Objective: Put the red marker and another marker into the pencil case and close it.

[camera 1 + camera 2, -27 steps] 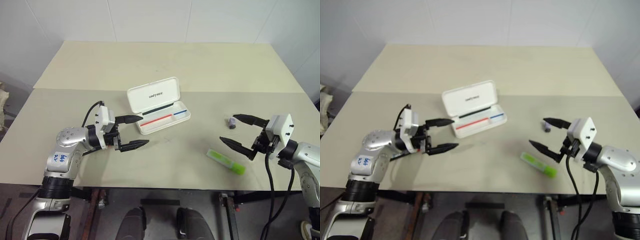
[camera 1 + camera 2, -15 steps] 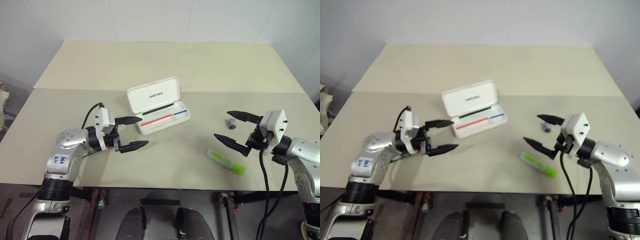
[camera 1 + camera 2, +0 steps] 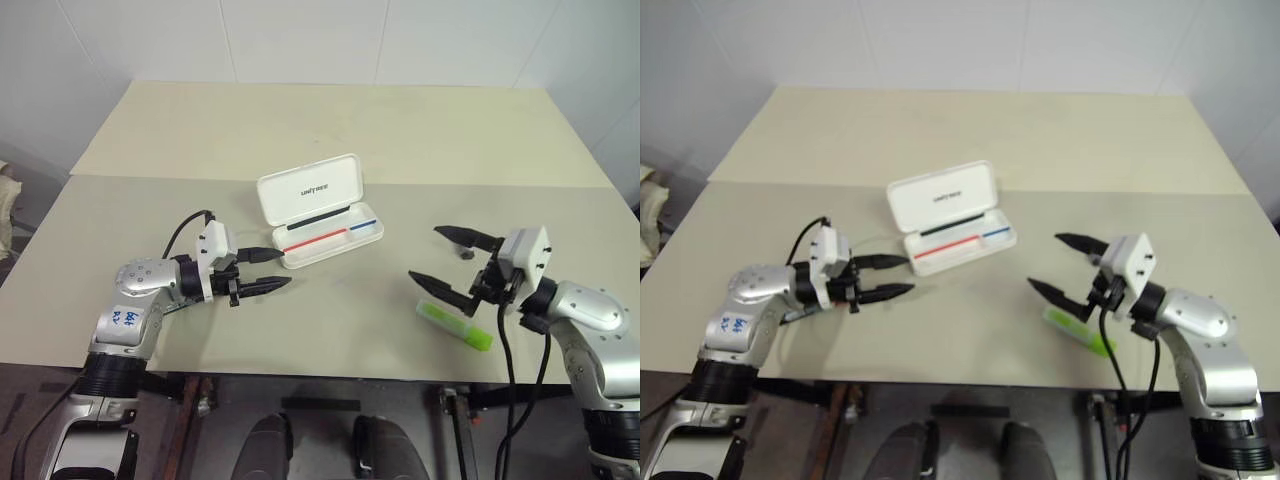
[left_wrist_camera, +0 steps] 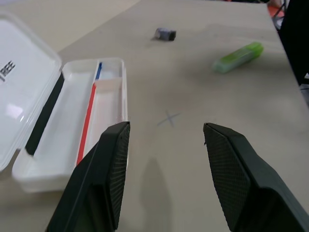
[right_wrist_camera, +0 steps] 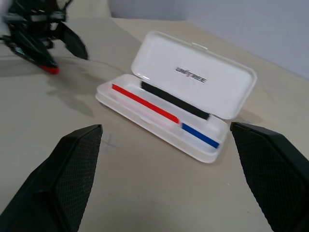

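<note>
I read this as a lab test bench: bare beige table (image 3: 330, 120), plain white walls (image 3: 300, 40) across frame top.

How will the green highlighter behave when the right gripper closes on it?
The green highlighter looks rigid and chunky, so it probably won't flex. It lies flat on the table; a nudge may make it roll or skid. The right gripper is open wide enough.

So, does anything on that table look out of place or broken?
Nothing looks broken or spilled. The pencil case lies open, askew to the edge of the table, while the green highlighter and a small grey stub lie loose near the right gripper.
</note>
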Tool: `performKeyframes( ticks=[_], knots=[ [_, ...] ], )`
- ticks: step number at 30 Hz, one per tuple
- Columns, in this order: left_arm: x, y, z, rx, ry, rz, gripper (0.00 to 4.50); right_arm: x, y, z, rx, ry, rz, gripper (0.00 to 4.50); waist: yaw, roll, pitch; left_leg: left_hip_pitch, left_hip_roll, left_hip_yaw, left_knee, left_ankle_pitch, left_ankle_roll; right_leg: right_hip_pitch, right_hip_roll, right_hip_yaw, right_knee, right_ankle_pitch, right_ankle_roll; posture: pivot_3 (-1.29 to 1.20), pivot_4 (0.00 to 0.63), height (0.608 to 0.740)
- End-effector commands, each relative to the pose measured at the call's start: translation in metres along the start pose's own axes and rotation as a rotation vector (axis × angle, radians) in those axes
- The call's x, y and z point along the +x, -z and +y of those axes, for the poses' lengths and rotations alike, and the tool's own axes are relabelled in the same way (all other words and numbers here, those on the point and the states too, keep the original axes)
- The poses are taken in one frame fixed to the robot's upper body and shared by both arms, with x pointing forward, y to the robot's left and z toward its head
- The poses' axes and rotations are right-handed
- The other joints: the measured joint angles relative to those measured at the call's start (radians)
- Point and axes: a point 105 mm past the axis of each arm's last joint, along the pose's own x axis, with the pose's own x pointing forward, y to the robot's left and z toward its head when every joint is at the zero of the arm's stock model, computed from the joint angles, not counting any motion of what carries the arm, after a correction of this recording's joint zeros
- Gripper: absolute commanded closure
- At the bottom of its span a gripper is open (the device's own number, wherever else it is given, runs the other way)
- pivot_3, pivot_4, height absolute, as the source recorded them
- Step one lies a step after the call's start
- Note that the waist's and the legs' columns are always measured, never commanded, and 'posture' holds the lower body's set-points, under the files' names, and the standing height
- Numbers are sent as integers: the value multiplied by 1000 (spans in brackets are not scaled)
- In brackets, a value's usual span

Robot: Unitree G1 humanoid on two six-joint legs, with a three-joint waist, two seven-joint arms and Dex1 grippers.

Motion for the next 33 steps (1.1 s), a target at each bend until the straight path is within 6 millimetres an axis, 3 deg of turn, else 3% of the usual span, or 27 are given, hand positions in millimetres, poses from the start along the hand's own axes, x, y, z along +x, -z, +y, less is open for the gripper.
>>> performKeyframes(
  ticks=[1, 11, 21, 33],
  knots=[
    [4, 1, 9, 18, -26, 36, 2045, 3, -17, 5, -41, 0, -51, 0, -1, 0, 0, 0, 0, 0, 0, 0, 0, 0, 0, 0, 0, 0, 0, 0, 150, 740],
    [32, 7, 18, 24, -12, 72, 2045, 15, -25, 17, -40, -4, -102, 0, -3, -1, 0, 0, 0, 0, 0, 0, 0, 0, 1, 0, 0, 0, 0, 0, 150, 740],
    [39, 26, 22, 25, -22, 167, 2045, 16, -28, 20, -44, 16, -124, 0, -1, -1, 0, 0, 0, 0, 1, 0, 0, 0, 1, 0, 1, 0, 1, 0, 150, 740],
    [49, 29, 25, 22, 10, 230, 2045, 18, -32, 25, -57, -29, -137, 0, -3, -1, 0, 0, 0, 0, 1, 0, 0, 0, 1, 0, 2, 0, 1, 0, 150, 740]
  ],
)
